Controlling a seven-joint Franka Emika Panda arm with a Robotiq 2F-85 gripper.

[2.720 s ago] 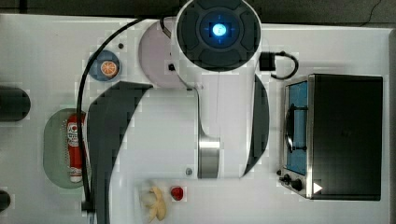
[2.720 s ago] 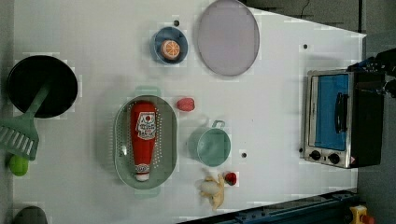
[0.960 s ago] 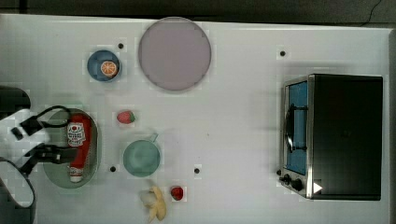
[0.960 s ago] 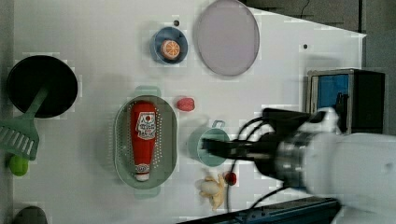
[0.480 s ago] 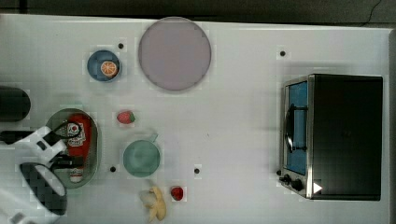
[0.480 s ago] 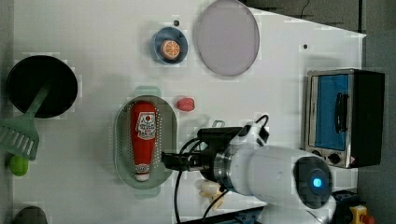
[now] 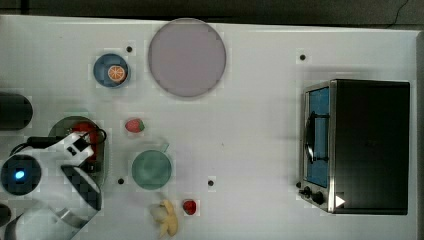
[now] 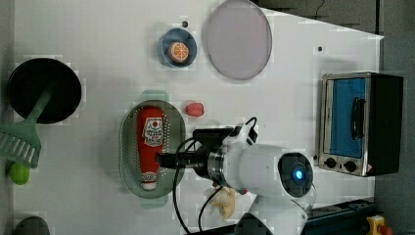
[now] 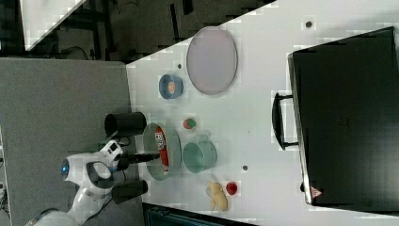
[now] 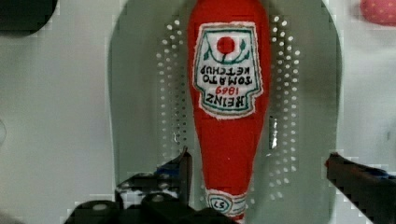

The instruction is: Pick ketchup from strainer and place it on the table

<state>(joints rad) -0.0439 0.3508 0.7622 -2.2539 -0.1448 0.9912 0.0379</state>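
Lying in the strainer (image 10: 140, 116), the ketchup (image 10: 229, 107) sits between the gripper's (image 10: 259, 175) wide-apart fingers.

White rounded arm (image 8: 254, 169); glowing blue light; black looping cables; black gripper (image 10: 261, 179).

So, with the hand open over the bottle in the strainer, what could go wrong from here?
1. The hand straddles the ketchup near its narrow cap end, so the heavier body may tip or slip when lifted.
2. One finger is over the strainer wall; going down, it may hit the rim or shift the basket.
3. The cup stands close beside the strainer, so a low sideways carry may knock it.
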